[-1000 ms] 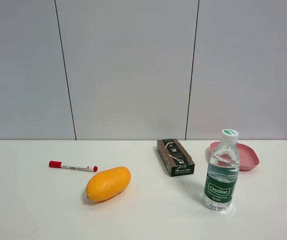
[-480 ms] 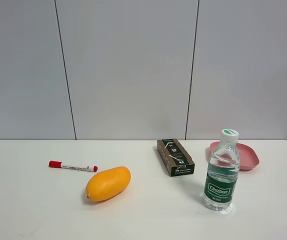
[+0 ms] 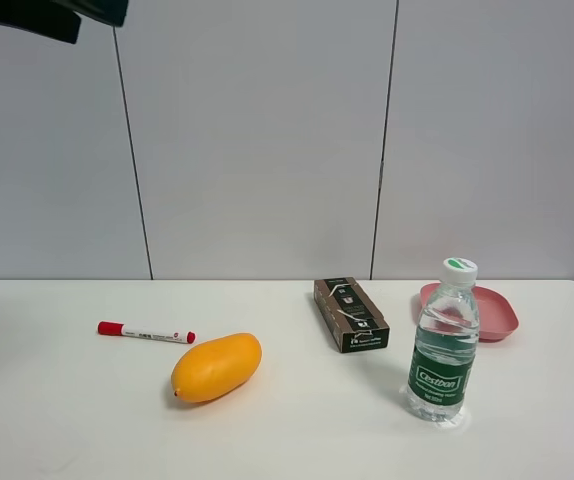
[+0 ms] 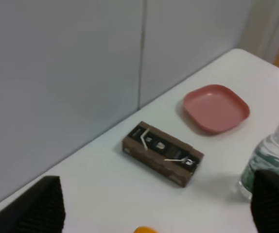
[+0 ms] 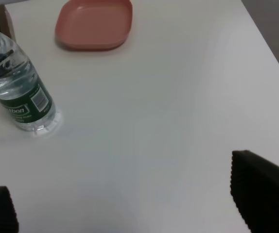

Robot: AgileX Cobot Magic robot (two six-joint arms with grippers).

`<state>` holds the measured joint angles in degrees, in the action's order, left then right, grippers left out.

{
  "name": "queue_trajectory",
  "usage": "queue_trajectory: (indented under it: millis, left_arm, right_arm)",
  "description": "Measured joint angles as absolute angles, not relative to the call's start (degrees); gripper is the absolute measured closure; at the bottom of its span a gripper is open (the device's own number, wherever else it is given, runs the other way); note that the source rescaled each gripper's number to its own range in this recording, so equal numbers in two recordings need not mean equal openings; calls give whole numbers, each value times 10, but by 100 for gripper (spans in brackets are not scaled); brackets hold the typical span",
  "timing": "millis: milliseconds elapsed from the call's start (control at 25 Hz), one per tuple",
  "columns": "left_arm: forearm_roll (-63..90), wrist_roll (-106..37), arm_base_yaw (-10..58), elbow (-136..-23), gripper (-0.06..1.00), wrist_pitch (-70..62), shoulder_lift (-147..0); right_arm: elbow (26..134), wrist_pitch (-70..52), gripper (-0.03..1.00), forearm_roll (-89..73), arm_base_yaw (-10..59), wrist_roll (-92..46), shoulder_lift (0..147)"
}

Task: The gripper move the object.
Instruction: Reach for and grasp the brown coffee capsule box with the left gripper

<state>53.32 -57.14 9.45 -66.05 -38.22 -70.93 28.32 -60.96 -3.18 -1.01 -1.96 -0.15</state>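
The object, a long brown box with a black printed top (image 3: 351,314), lies flat on the white table right of the middle. It also shows in the left wrist view (image 4: 162,153). My left gripper (image 4: 154,196) is open and empty, high above the table, with the box seen between its fingers (image 4: 40,206). In the exterior view only a dark part of the left arm (image 3: 52,12) shows, at the top left corner. My right gripper (image 5: 130,204) is open and empty above the table's right part, apart from the box.
An orange-yellow mango (image 3: 216,367) and a red-capped marker (image 3: 145,333) lie to the left. A water bottle (image 3: 444,343) stands right of the box at the front, with a pink plate (image 3: 487,312) behind it. The table's right edge (image 5: 268,43) is near.
A dark part of the left arm has come into the top left corner of the exterior view. The things on the table have not moved.
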Motion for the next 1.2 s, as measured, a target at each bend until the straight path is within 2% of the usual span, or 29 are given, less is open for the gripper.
queue_trajectory:
  millis: [280,440,680,960,1200]
  left_arm:
    - [472,-529,141,-666,57,-343,-749]
    - [333,-373,175,-733,57,-365,-787]
    - [98,-60,222,-990,57,-556,-916]
    - [50,11,283,-1298,57,-670,-1135]
    - [73,83,323,-1409,57,-690,-1271]
  right_arm:
    - [283,-610,-3,-32,-10,-20,-1]
    - [283,-610,-3,-32,-10,-20,-1]
    - [283,-610,-3,-32,-10,-20,-1]
    - [283,-610,-3,-32,-10,-20,-1]
    - [283,-610,-3,-32,-10,-20,-1]
